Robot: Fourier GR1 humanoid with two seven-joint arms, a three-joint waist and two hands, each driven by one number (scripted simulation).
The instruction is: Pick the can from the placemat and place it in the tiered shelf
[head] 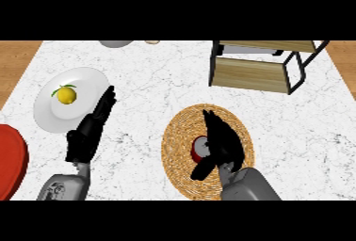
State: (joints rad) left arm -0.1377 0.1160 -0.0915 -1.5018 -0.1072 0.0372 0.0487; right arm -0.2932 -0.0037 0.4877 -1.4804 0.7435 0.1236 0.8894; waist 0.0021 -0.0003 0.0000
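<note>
A round woven placemat (182, 136) lies on the marble counter at centre right. On it stands the can (201, 148), of which only a red and grey piece shows. My right hand (224, 143) is over the can, fingers stretched forward and thumb low at the left, hiding most of it. The fingers are straight and do not curl round the can. The tiered shelf (252, 74), wooden boards in a black frame, stands at the back right. My left hand (90, 129) rests open at the left, fingers up, beside the white plate.
A white plate (55, 113) with a yellow lemon (66, 95) sits at the left. A red round object (10, 160) is cut by the left edge. A grey bowl (115, 43) and a small pale thing (152, 42) lie at the back edge.
</note>
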